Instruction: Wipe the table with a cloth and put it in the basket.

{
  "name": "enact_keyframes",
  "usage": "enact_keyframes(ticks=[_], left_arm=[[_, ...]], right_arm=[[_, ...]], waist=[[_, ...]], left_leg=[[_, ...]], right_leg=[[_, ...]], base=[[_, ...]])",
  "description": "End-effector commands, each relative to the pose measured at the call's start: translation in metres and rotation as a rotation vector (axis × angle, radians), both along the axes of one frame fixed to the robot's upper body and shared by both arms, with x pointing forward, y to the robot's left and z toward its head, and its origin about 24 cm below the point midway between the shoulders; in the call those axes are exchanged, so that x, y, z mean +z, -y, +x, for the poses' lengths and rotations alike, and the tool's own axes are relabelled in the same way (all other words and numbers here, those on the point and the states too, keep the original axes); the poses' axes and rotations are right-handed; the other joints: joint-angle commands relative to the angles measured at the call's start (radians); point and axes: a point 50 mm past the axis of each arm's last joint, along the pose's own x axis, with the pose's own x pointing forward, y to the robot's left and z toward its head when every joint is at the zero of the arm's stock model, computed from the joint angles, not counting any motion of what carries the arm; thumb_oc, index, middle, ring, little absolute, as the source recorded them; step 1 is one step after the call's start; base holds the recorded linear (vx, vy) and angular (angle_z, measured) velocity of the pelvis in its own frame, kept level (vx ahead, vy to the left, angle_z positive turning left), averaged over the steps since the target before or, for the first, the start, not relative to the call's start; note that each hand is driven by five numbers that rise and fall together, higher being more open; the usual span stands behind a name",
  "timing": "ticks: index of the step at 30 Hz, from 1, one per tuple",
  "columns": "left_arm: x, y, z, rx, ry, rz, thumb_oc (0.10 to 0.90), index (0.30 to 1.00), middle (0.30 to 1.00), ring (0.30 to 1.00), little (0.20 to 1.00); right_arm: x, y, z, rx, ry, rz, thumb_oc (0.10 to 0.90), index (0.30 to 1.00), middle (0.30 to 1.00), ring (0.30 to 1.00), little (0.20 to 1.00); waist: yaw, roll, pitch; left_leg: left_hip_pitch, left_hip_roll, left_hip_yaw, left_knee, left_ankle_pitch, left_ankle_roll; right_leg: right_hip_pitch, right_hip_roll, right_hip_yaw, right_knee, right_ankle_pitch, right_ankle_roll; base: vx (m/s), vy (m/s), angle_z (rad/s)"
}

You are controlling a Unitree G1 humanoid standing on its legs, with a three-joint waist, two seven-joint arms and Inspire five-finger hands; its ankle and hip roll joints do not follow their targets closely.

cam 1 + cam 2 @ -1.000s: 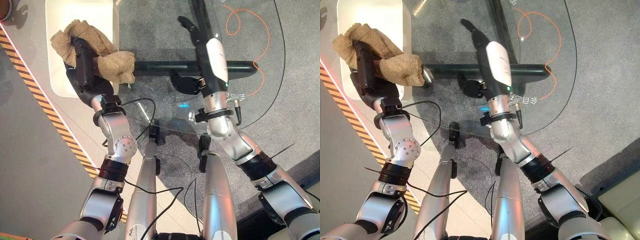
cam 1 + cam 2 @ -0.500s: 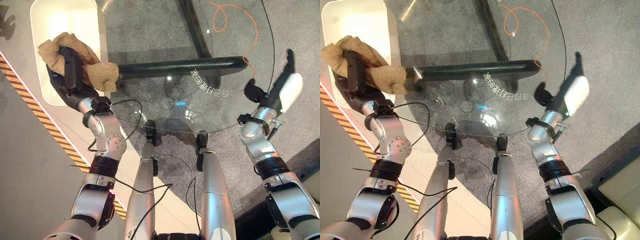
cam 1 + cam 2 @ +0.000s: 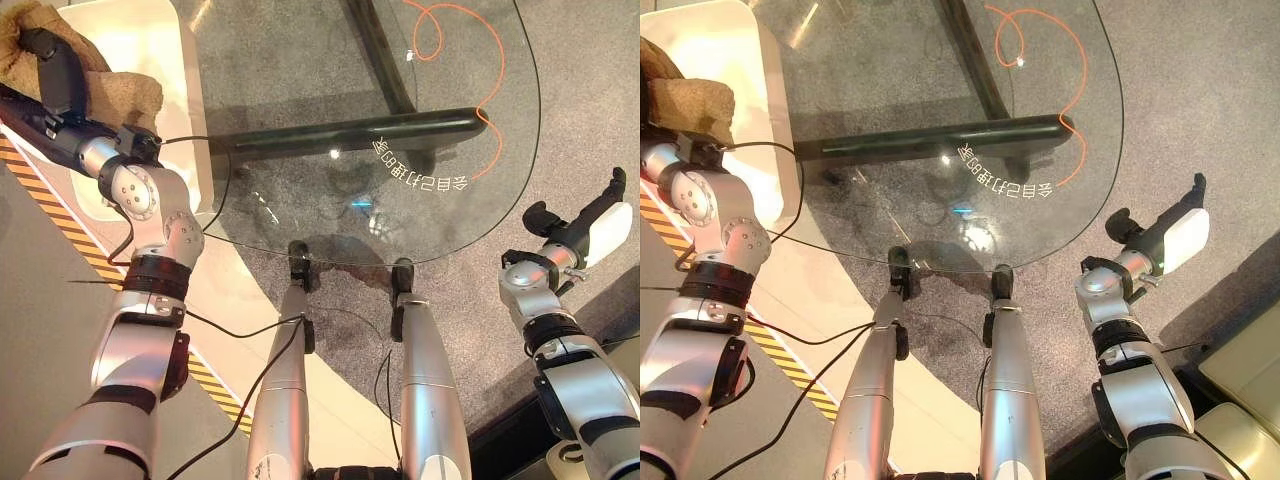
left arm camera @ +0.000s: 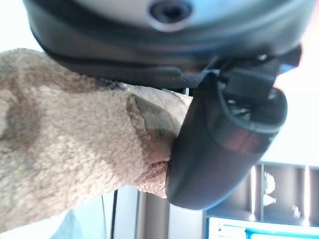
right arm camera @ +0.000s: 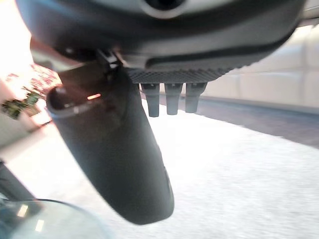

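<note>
The left hand (image 3: 55,85) was clamped on the brown cloth (image 3: 120,95), holding it over the white basket (image 3: 185,110) beside the glass worktop (image 3: 400,90). The right hand (image 3: 590,215) hung off the worktop's right side, fingers straight, holding nothing.

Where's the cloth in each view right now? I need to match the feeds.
Left eye view: cloth at upper left, in the left hand, over the white basket.
Right eye view: at the upper left edge.
Left wrist view: against the thumb.
Right wrist view: not in it.
Shared landmark: the glass table.
</note>
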Motion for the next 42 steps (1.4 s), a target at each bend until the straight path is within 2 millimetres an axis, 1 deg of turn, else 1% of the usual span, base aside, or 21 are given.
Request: enact_keyframes(ticks=[1,2,3,4,5,6,8,9,10,12,13,15,17,19,20,22,29,35,42], left_arm=[[0.064,-0.023,-0.023,0.202,0.142,0.163,0.1,0.3,0.3,0.3,0.2],[0.063,-0.025,-0.02,0.232,0.085,0.191,0.1,0.3,0.3,0.3,0.2],[0.062,-0.027,-0.02,0.245,0.069,0.198,0.1,0.3,0.3,0.3,0.2],[0.06,-0.028,-0.019,0.264,0.048,0.203,0.1,0.3,0.3,0.3,0.2],[0.06,-0.029,-0.017,0.278,-0.001,0.229,0.1,0.3,0.3,0.3,0.2],[0.059,-0.03,-0.016,0.284,-0.022,0.23,0.1,0.3,0.3,0.3,0.2],[0.054,-0.037,-0.013,0.319,-0.102,0.253,0.1,0.3,0.3,0.3,0.2],[0.054,-0.037,-0.012,0.325,-0.121,0.268,0.1,0.3,0.3,0.3,0.2],[0.05,-0.04,-0.009,0.348,-0.192,0.304,0.1,0.3,0.3,0.3,0.2],[0.049,-0.042,-0.008,0.364,-0.235,0.329,0.1,0.3,0.3,0.3,0.2],[0.044,-0.044,-0.005,0.385,-0.31,0.366,0.1,0.3,0.3,0.3,0.2],[0.042,-0.047,-0.004,0.393,-0.34,0.371,0.1,0.3,0.3,0.3,0.2],[0.033,-0.054,-0.003,0.41,-0.416,0.369,0.1,0.3,0.3,0.3,0.2],[0.03,-0.057,-0.003,0.418,-0.449,0.359,0.1,0.3,0.3,0.3,0.2],[0.027,-0.059,-0.003,0.416,-0.47,0.357,0.1,0.3,0.3,0.3,0.2],[0.02,-0.063,-0.002,0.427,-0.531,0.361,0.1,0.3,0.3,0.3,0.2],[0.012,-0.068,-0.001,0.446,-0.624,0.407,0.1,0.3,0.3,0.3,0.2],[0.013,-0.067,0.002,0.437,-0.674,0.458,0.1,0.3,0.3,0.3,0.2],[0.014,-0.07,0.002,0.428,-0.716,0.457,0.1,0.3,0.3,0.3,0.2]], right_arm=[[0.006,0.022,-0.009,-0.058,0.005,-0.027,0.8,0.9,0.9,0.9,0.9],[-0.001,0.023,-0.011,-0.057,-0.051,-0.043,0.8,0.9,0.9,0.9,0.9],[-0.002,0.024,-0.011,-0.056,-0.067,-0.051,0.8,0.9,0.9,0.9,0.9],[-0.005,0.025,-0.012,-0.054,-0.098,-0.058,0.8,0.9,0.9,0.9,0.9],[-0.007,0.027,-0.013,-0.049,-0.124,-0.059,0.8,0.9,0.9,0.9,0.9],[-0.01,0.027,-0.014,-0.047,-0.144,-0.06,0.8,0.9,0.9,0.9,0.9],[-0.019,0.029,-0.018,-0.035,-0.192,-0.055,0.8,0.9,0.9,0.9,0.9],[-0.019,0.03,-0.018,-0.032,-0.195,-0.055,0.8,0.9,0.9,0.9,0.9],[-0.026,0.028,-0.02,-0.018,-0.228,-0.058,0.8,0.9,0.9,0.9,0.9],[-0.029,0.026,-0.02,-0.001,-0.251,-0.061,0.8,0.9,0.9,0.9,0.9],[-0.038,0.023,-0.022,0.014,-0.293,-0.056,0.8,0.9,0.9,0.9,0.9],[-0.04,0.022,-0.022,0.02,-0.301,-0.047,0.8,0.9,0.9,0.9,0.9],[-0.05,0.021,-0.026,0.037,-0.344,-0.039,0.8,0.9,0.9,0.9,0.9],[-0.052,0.019,-0.026,0.043,-0.355,-0.037,0.8,0.9,0.9,0.9,0.9],[-0.054,0.02,-0.028,0.045,-0.366,-0.037,0.8,0.9,0.9,0.9,0.9],[-0.058,0.019,-0.03,0.048,-0.383,-0.041,0.8,0.9,0.9,0.9,0.9],[-0.059,0.017,-0.03,0.051,-0.381,-0.051,0.8,0.9,0.9,0.9,0.9],[-0.06,0.013,-0.029,0.062,-0.374,-0.056,0.8,0.9,0.9,0.9,0.9],[-0.06,0.014,-0.029,0.066,-0.38,-0.062,0.8,0.9,0.9,0.9,0.9]], waist=[[0.009,-0.005,-0.022],[0.007,-0.006,-0.022],[0.007,-0.004,-0.022],[0.006,-0.004,-0.022],[0.005,-0.004,-0.022],[0.004,-0.003,-0.022],[0.001,-0.004,-0.022],[0.001,-0.005,-0.022],[-0.002,-0.006,-0.022],[-0.003,-0.008,-0.022],[-0.005,-0.009,-0.022],[-0.006,-0.01,-0.022],[-0.009,-0.012,-0.022],[-0.01,-0.013,-0.022],[-0.011,-0.014,-0.022],[-0.014,-0.015,-0.022],[-0.015,-0.019,-0.022],[-0.018,-0.028,-0.022],[-0.023,-0.03,-0.022]], left_leg=[[0.027,-0.074,0.078,0.129,-0.2,0.081],[0.032,-0.073,0.078,0.136,-0.21,0.081],[0.024,-0.072,0.079,0.135,-0.201,0.081],[0.03,-0.072,0.079,0.139,-0.21,0.081],[0.021,-0.072,0.08,0.138,-0.202,0.082],[0.026,-0.072,0.079,0.142,-0.21,0.082],[0.021,-0.07,0.08,0.145,-0.21,0.081],[0.015,-0.07,0.08,0.143,-0.202,0.082],[0.019,-0.072,0.078,0.15,-0.212,0.083],[0.009,-0.072,0.079,0.15,-0.205,0.084],[0.013,-0.074,0.078,0.153,-0.213,0.086],[0.004,-0.074,0.079,0.151,-0.204,0.087],[0.009,-0.074,0.08,0.154,-0.213,0.087],[-0.001,-0.074,0.08,0.152,-0.204,0.088],[0.004,-0.075,0.079,0.157,-0.213,0.087],[-0.004,-0.076,0.078,0.161,-0.213,0.089],[-0.019,-0.076,0.075,0.164,-0.212,0.092],[-0.036,-0.075,0.074,0.168,-0.211,0.092],[-0.048,-0.075,0.074,0.173,-0.212,0.092]], right_leg=[[0.052,0.07,-0.057,-0.22,0.112,-0.031],[0.057,0.069,-0.057,-0.213,0.101,-0.032],[0.049,0.07,-0.057,-0.216,0.11,-0.033],[0.053,0.071,-0.056,-0.21,0.1,-0.034],[0.045,0.072,-0.056,-0.212,0.108,-0.036],[0.049,0.072,-0.055,-0.208,0.1,-0.035],[0.044,0.074,-0.054,-0.205,0.099,-0.036],[0.037,0.075,-0.053,-0.207,0.106,-0.037],[0.04,0.078,-0.051,-0.198,0.097,-0.037],[0.031,0.08,-0.05,-0.199,0.104,-0.037],[0.033,0.082,-0.048,-0.193,0.095,-0.038],[0.024,0.083,-0.048,-0.197,0.104,-0.039],[0.028,0.086,-0.048,-0.193,0.095,-0.038],[0.018,0.087,-0.049,-0.196,0.104,-0.04],[0.023,0.087,-0.048,-0.191,0.094,-0.039],[0.013,0.091,-0.045,-0.185,0.094,-0.041],[-0.002,0.094,-0.041,-0.185,0.1,-0.039],[-0.016,0.096,-0.039,-0.185,0.107,-0.038],[-0.03,0.098,-0.037,-0.184,0.113,-0.035]], base=[[0.05,0.023,-0.01],[0.03,0.031,0.0],[0.05,0.037,-0.01],[0.01,0.036,-0.01],[0.04,0.03,-0.01],[0.03,0.036,-0.01],[0.03,0.031,-0.01],[0.0,0.0,0.0],[0.03,0.024,-0.02],[0.02,0.011,-0.01],[0.0,0.0,0.0],[0.0,0.0,0.0],[0.02,0.013,0.0],[0.0,0.0,0.0],[0.0,0.0,0.0],[0.02,0.017,0.0],[0.0,0.0,0.0],[0.0,0.0,0.0],[0.0,0.0,0.0]])
